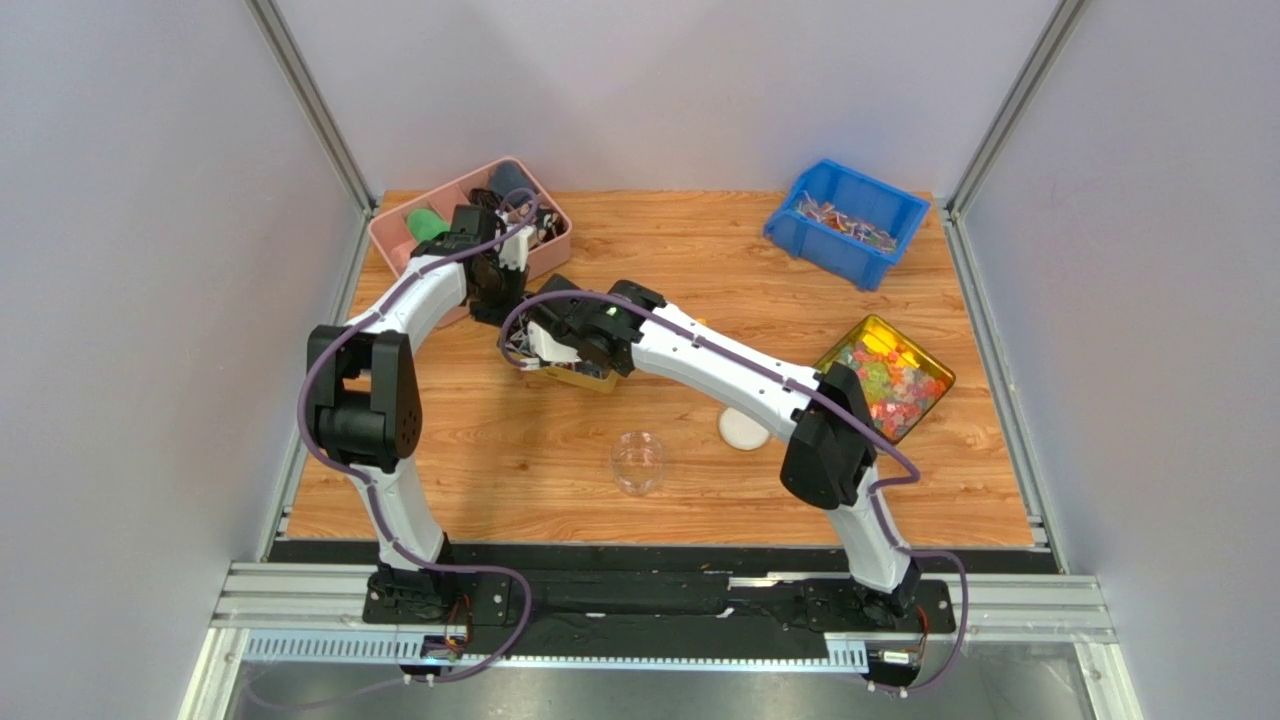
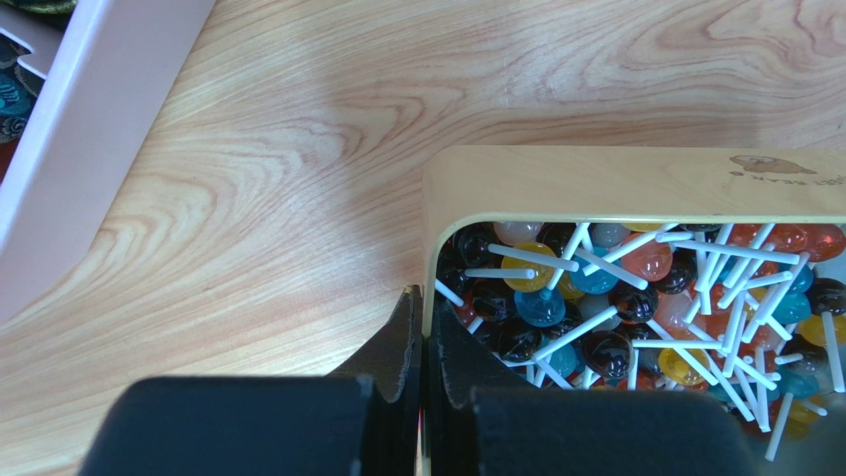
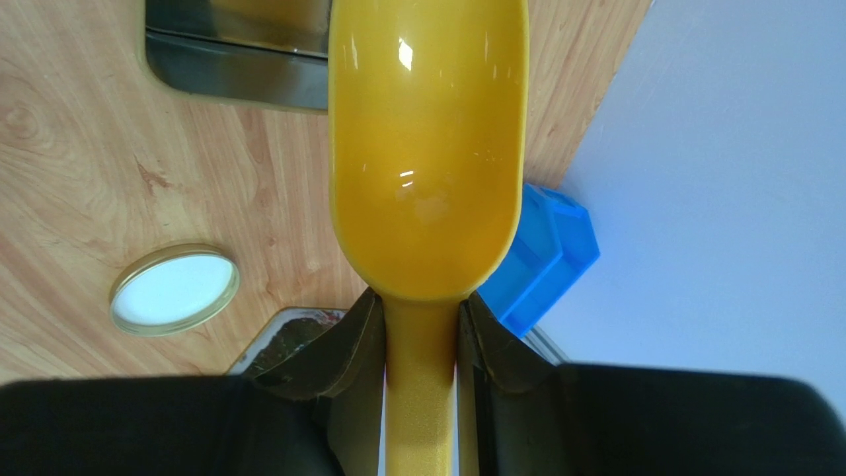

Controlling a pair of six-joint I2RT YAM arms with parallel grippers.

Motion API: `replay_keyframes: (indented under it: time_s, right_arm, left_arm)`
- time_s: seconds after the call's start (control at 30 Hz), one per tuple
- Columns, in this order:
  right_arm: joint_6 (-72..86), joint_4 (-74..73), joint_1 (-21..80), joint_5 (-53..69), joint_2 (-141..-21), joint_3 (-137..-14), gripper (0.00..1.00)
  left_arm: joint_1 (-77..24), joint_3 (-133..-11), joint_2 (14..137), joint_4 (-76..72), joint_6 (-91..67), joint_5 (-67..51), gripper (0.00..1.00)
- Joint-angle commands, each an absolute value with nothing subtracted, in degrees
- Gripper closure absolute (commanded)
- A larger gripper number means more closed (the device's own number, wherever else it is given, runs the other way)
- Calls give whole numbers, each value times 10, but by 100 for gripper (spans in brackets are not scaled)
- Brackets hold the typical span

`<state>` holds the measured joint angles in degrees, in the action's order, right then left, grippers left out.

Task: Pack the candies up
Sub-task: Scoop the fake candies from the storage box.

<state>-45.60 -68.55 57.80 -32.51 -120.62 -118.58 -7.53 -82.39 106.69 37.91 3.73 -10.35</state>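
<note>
Our left arm (image 1: 406, 308) folds at the elbow and reaches forward, and our left gripper (image 2: 425, 332) is clamped tight across the wall of a box (image 2: 616, 183). Our right arm (image 1: 736, 375) stretches left across the middle; our right gripper (image 3: 421, 317) pinches a scoop (image 3: 427, 149) by its handle

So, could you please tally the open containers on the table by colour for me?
Pink plastic bin: 1
Blue plastic bin: 1
Gold metal tin of gummies: 1
Tan box of lollipops: 1
Clear glass jar: 1
Total: 5
</note>
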Motion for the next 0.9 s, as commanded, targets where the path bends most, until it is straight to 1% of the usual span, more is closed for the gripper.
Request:
replay_keyframes:
  time_s: [0.0, 0.13, 0.37, 0.53, 0.77, 0.87]
  right_arm:
    - [-499, -721, 586, -397, -1256, -1265, 100]
    - [-524, -748, 591, -411, -1287, -1300, 100]
    - [-554, -758, 601, -461, -1324, -1304, 100]
    - [-562, -772, 609, -463, -1335, -1291, 100]
    - [-560, -779, 629, -406, -1355, -1310, 100]
    - [-538, -774, 629, -375, -1373, -1339, 100]
  left_arm:
    - [-81, -830, 1034, 359, 18, -124, 100]
    - [-85, -827, 1030, 356, 18, -120, 100]
    - [-91, -824, 1023, 351, 17, -115, 100]
    - [-91, -820, 1018, 348, 14, -122, 100]
    - [-92, -818, 1012, 342, 11, -130, 100]
    - [-92, -816, 1012, 340, 10, -134, 100]
